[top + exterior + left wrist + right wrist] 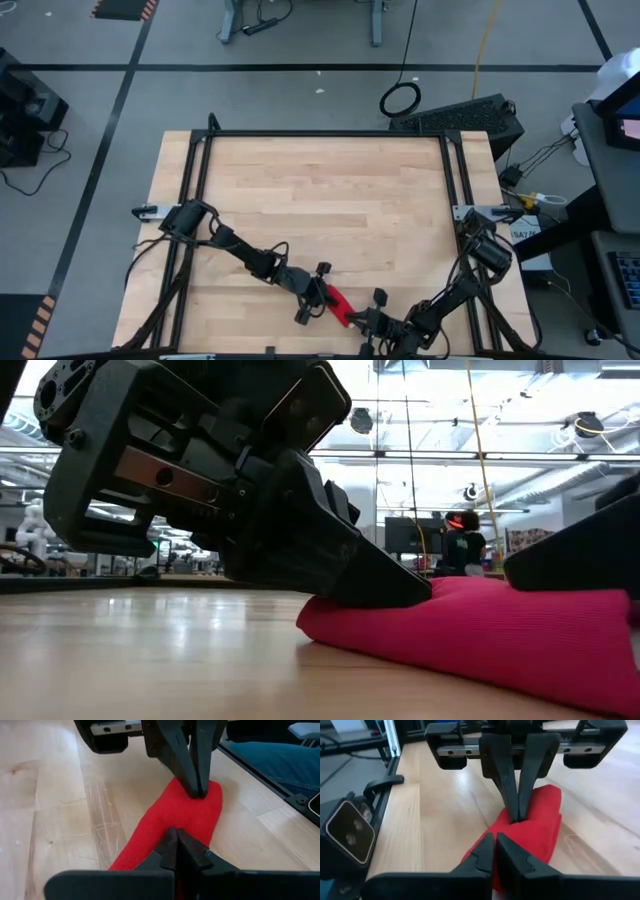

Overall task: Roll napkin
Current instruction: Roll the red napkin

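the table (330,190) carries the napkin (337,301) near its front edge, a short red roll lying slantwise between both arms; left gripper (318,295) and right gripper (366,318) pinch opposite ends, fingers closed on cloth

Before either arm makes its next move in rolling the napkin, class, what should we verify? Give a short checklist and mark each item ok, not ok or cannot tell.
1. Left hand shut on the napkin: ok, its fingers pinch one end of the red bundle.
2. Right hand shut on the napkin: ok, it pinches the other end.
3. The two hands clear of each other: ok, close together but with red cloth between them.
4. Napkin resting on the table: ok, though it lies near the front edge.
5. Roll tight and even: cannot tell, the cloth shows only as a short, bunched bundle.
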